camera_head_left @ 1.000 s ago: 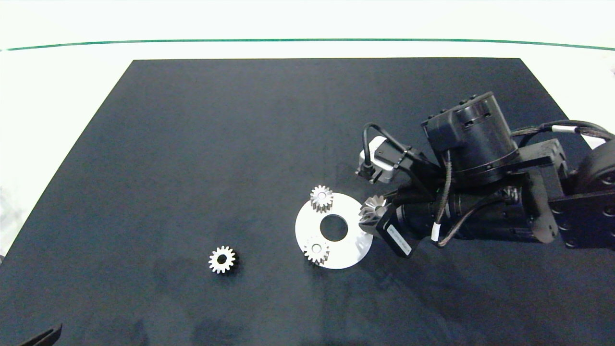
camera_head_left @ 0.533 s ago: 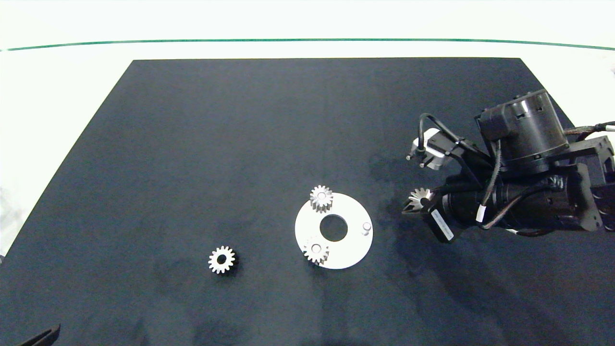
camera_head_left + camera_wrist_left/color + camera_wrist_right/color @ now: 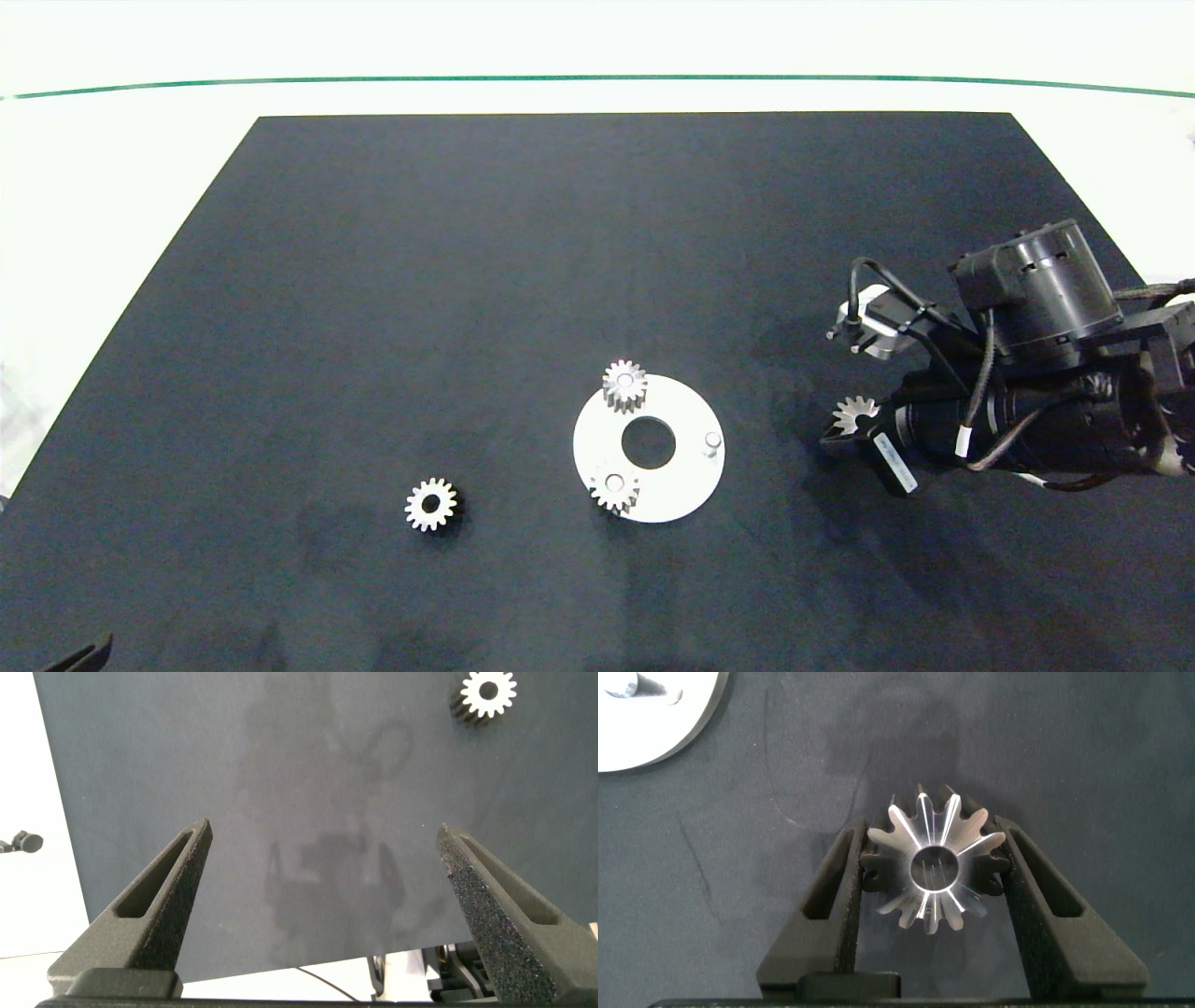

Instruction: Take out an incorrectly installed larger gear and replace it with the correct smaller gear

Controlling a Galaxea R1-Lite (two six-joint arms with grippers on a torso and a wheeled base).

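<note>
Smaller gear [image 3: 431, 504] lies flat on the black mat [image 3: 467, 280], well to the left of the white disc [image 3: 677, 490] and alone there; the left wrist view catches it too, at the mat's far side. The left gripper [image 3: 327, 873] hovers over the bare mat near the near-left corner, its fingers spread wide and empty — in the head view only a dark sliver of it shows.

On the disc sit two like gears, one at the far rim [image 3: 624, 384] and one at the near rim [image 3: 614, 488], beside the round centre hole. A bare peg [image 3: 712, 441] stands on the disc's right side.

Right of the disc, apart from it, the right gripper [image 3: 936, 873] is clamped on the larger gear [image 3: 938, 870] — a finger pressing each side of its pointed teeth. Whether the gear touches the mat is hard to say.
</note>
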